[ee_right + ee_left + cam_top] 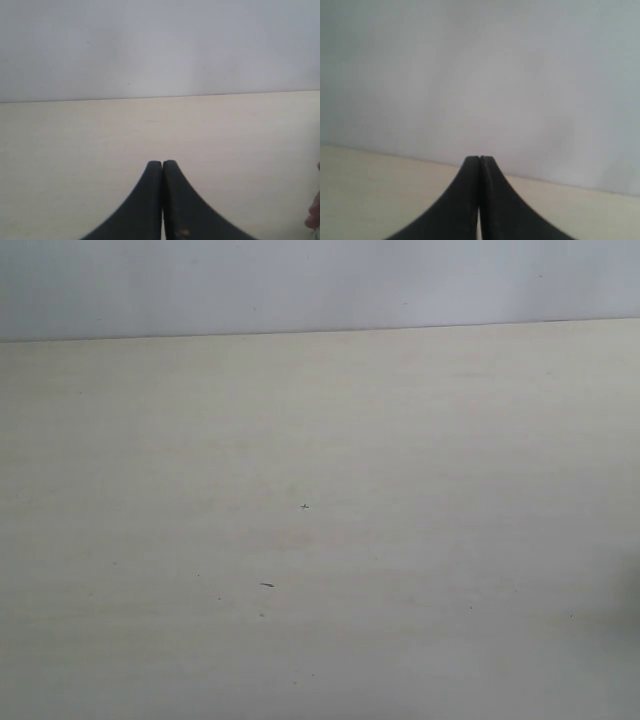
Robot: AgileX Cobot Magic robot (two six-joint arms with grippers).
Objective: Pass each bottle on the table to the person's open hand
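The pale cream table (330, 440) fills the exterior view and carries only a few tiny dark specks. No bottle shows in any view, and neither arm appears in the exterior view. In the left wrist view my left gripper (479, 159) is shut, its black fingers pressed together with nothing between them, above the table (375, 190). In the right wrist view my right gripper (162, 163) is likewise shut and empty over the table (75, 145). A pinkish sliver that may be the person's hand (315, 215) shows at the edge of the right wrist view.
A plain pale grey wall (300, 285) rises behind the table's far edge (320, 332). The same wall (480, 75) fills most of the left wrist view. A dim shadow (632, 590) lies at the exterior view's right edge.
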